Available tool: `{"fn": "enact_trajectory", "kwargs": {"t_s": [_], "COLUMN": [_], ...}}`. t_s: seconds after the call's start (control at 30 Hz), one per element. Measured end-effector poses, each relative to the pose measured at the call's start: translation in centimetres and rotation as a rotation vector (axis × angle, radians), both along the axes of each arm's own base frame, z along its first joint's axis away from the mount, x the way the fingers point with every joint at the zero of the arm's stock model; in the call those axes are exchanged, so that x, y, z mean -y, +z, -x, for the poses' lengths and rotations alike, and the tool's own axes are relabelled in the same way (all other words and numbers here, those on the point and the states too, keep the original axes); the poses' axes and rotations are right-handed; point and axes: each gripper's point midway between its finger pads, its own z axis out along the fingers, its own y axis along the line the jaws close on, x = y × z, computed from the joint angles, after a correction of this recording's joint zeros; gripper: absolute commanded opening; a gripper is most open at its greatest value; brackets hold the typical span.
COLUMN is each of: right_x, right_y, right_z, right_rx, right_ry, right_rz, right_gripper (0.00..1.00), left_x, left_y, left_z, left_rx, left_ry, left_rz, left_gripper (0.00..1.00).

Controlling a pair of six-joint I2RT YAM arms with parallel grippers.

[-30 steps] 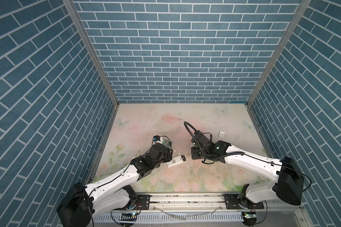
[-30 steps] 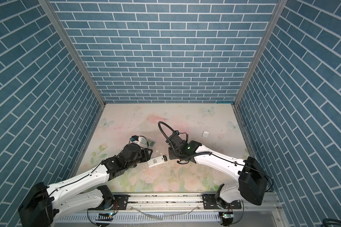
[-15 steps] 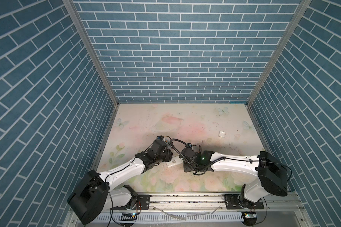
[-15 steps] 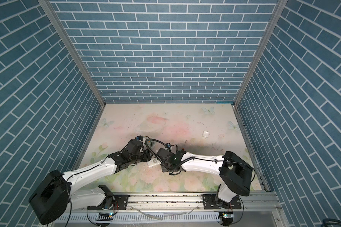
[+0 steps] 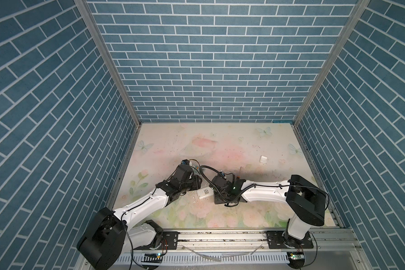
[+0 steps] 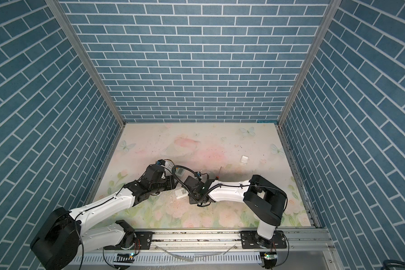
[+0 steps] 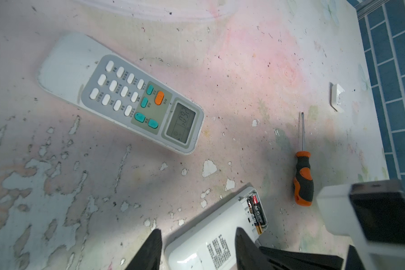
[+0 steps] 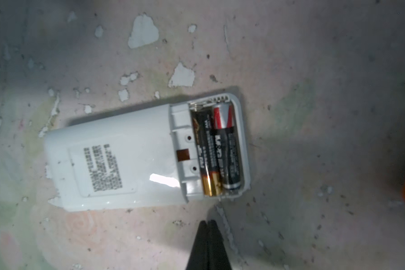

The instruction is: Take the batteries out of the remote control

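Note:
The white remote control (image 8: 117, 161) lies face down with its battery bay uncovered; it also shows in both top views (image 5: 203, 193) (image 6: 181, 193). Two batteries (image 8: 206, 152) (image 8: 227, 149) sit side by side in the bay, dark with gold and red ends, and both show in the left wrist view (image 7: 256, 215). My left gripper (image 7: 199, 229) hovers part open above the remote's body, not holding it. My right gripper (image 8: 207, 222) is shut, its tips just off the remote's battery end, touching nothing.
A second remote (image 7: 119, 93) lies face up farther back (image 6: 180, 173). An orange-and-black screwdriver (image 7: 303, 177) lies beside the face-down remote (image 6: 219, 171). A small white cover (image 7: 336, 98) rests toward the back right (image 5: 263, 159). Blue brick walls enclose the table.
My right arm has swung left and toward the front, bringing its shut gripper to the remote's battery end. The left gripper has stayed near the remote.

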Motion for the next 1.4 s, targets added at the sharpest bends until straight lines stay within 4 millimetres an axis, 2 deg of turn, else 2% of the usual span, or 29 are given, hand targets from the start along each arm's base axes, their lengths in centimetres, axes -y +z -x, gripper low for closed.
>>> {"fn": "enact_trajectory", "kwargs": {"t_s": [0.43,0.67,0.77,0.93,1.2,1.33,1.4], "right_x": [-0.3,-0.6,0.0,2.1,4.5,6.1,6.8], "right_y": [0.0,0.1,0.1,1.4,6.6,6.9,6.6], "right_z": [-2.9,-3.2,-3.1,-3.0,-4.2,-4.9,-5.1], "right_rx": [-0.012,-0.003,-0.009,-0.010,0.063,0.061,0.048], "right_ry": [-0.039,-0.022,-0.022,-0.023,-0.057,-0.085,-0.100], "right_rz": [-0.073,-0.082,-0.060,-0.001,-0.014,0.012,0.031], "right_gripper": [0.00,0.00,0.01,0.18,0.39,0.47,0.48], "left_x": [-0.9,-1.4,-1.5,-1.6,-0.9,-0.5,-0.6], "left_y": [0.4,-0.3,-0.2,0.2,0.2,0.1,0.0], "left_z": [-0.1,0.7,0.9,1.1,1.8,2.2,2.4], "left_rx": [0.000,-0.017,-0.014,-0.008,-0.031,-0.046,-0.052], "left_ry": [0.024,0.028,0.029,0.025,-0.064,-0.117,-0.128], "left_rz": [0.007,0.004,0.007,0.012,-0.011,-0.027,-0.032], "left_gripper": [0.54,0.57,0.57,0.59,0.67,0.67,0.67]}}
